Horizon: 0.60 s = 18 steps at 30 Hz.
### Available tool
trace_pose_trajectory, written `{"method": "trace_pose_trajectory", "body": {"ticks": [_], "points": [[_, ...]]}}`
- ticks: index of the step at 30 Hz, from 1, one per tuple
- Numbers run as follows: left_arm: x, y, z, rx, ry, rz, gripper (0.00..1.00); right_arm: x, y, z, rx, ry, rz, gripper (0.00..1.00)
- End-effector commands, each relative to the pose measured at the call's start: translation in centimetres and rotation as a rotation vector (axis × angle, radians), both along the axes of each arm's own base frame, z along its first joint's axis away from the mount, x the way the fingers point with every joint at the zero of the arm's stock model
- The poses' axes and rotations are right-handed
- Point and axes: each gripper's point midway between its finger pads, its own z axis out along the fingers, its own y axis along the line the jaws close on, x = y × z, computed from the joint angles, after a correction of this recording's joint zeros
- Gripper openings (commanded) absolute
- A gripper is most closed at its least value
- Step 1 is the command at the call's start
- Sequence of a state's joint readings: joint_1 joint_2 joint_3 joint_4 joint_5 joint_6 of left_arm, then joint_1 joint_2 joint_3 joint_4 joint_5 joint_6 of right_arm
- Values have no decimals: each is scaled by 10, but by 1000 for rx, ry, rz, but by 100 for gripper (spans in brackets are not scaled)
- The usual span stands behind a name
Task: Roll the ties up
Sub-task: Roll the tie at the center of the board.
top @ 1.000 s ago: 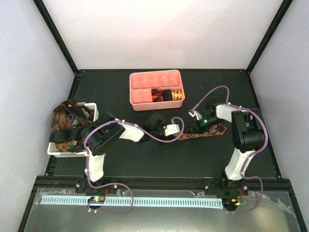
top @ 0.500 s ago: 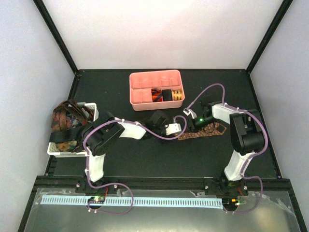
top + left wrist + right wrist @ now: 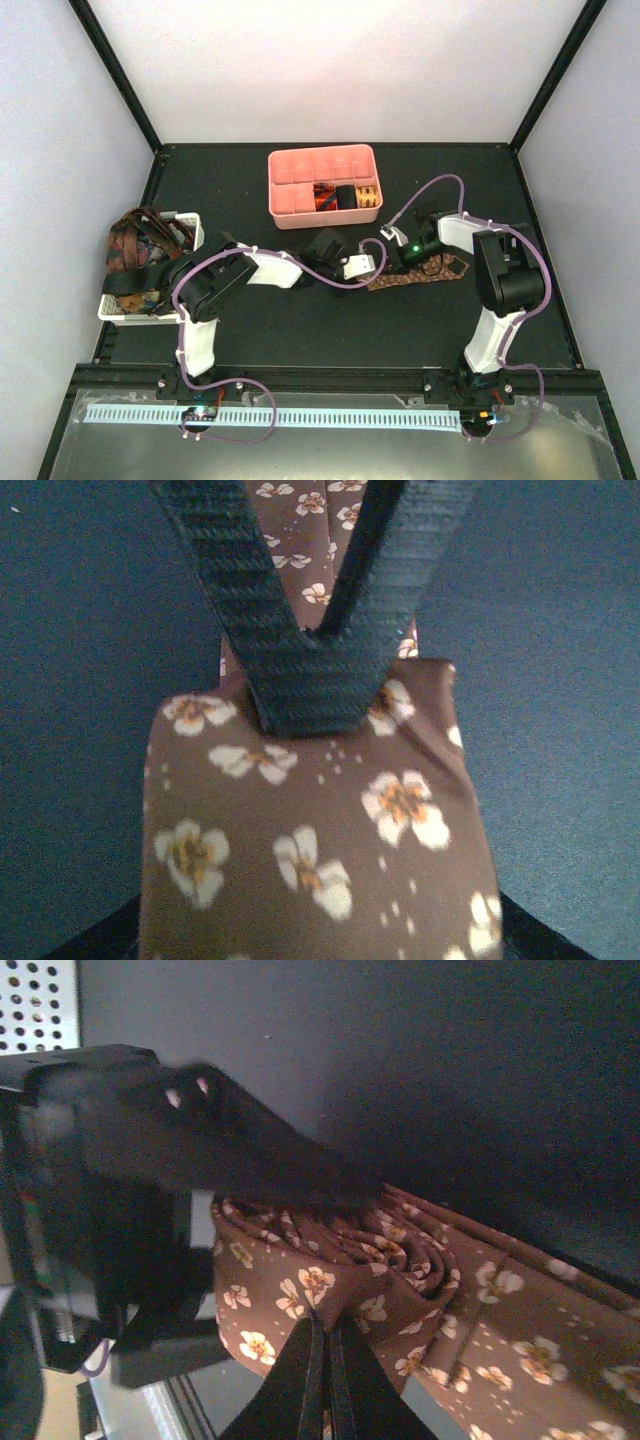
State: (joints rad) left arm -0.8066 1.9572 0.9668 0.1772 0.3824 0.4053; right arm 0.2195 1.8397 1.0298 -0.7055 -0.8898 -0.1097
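The brown tie (image 3: pixel 432 270) with small pale flowers lies on the black table, its left end wound into a roll (image 3: pixel 400 1250). My right gripper (image 3: pixel 328 1335) is shut, pinching a fold of the roll's outer layer; in the top view the right gripper (image 3: pixel 402 254) is just right of the roll. The roll (image 3: pixel 310 830) sits between the spread jaws of my left gripper (image 3: pixel 320 945), which is open, and only its fingertips (image 3: pixel 95 935) show in the corners. From above, the left gripper (image 3: pixel 372 263) meets the roll from the left. More ties (image 3: pixel 135 250) are heaped in the white basket.
The pink compartmented tray (image 3: pixel 300 165) stands behind the grippers with rolled ties in its front right cells. The white slotted basket (image 3: pixel 188 222) sits at the left table edge. The black frame posts rise at the back corners.
My right gripper has moved left and closed on the tie's roll. The left gripper's jaws have widened around the roll.
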Motion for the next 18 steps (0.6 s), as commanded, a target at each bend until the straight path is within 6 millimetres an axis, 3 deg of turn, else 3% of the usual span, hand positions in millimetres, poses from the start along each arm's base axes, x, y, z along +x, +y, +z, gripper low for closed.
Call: {"method": "trace_pose_trajectory", "body": {"ticks": [1,3,8,18], "points": [[-8,24,-21,78,60,48,65,9,-12,-12,-66,-43,-13,2],[-6,19,-3,10,28,42,77,10,-17,-17,-86,-41,-21,2],[-3,13,20,-101,-40,29,85,12,-30,-30,-150,-36,-37,2],[6,-22,25,-298,-17,0,93,4,-38,-45,-205,-17,-48,2]]}}
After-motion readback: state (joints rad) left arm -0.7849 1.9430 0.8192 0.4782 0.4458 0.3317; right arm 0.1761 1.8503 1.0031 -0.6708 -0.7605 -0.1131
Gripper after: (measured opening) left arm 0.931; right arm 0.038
